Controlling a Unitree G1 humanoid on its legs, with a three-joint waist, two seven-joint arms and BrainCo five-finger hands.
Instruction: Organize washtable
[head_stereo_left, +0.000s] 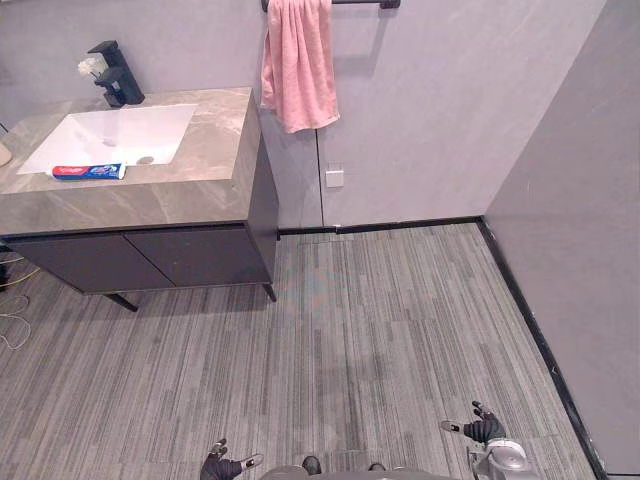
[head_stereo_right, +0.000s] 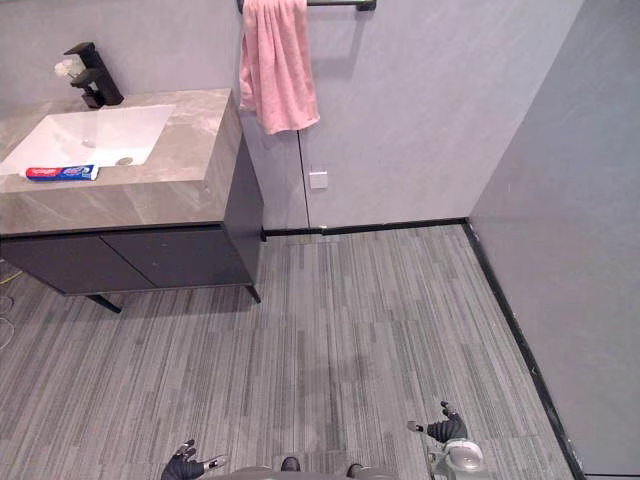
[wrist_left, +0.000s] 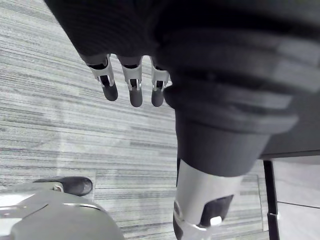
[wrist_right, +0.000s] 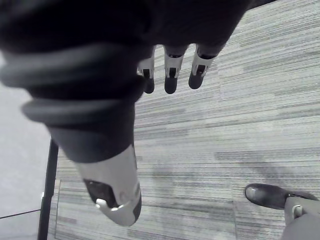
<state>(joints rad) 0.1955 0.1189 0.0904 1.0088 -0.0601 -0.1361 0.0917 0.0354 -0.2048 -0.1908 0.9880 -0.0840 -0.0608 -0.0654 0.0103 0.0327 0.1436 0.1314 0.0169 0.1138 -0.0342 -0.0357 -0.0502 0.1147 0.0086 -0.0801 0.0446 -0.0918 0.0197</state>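
Note:
The washtable (head_stereo_left: 150, 195) stands at the far left, a grey stone top with a white sink (head_stereo_left: 110, 135) and a black tap (head_stereo_left: 115, 75). A red and blue toothpaste tube (head_stereo_left: 88, 171) lies flat on the counter at the sink's front edge. A pink towel (head_stereo_left: 298, 62) hangs from a dark rail on the wall beside the counter. My left hand (head_stereo_left: 228, 464) hangs low at the bottom of the view, fingers relaxed and holding nothing. My right hand (head_stereo_left: 482, 428) hangs at the lower right, also open and holding nothing. Both are far from the counter.
Grey striped carpet (head_stereo_left: 380, 330) stretches between me and the washtable. Dark cabinet doors (head_stereo_left: 150, 258) sit under the counter on thin legs. A small white socket (head_stereo_left: 334, 178) is on the back wall. A grey wall (head_stereo_left: 580, 220) closes the right side.

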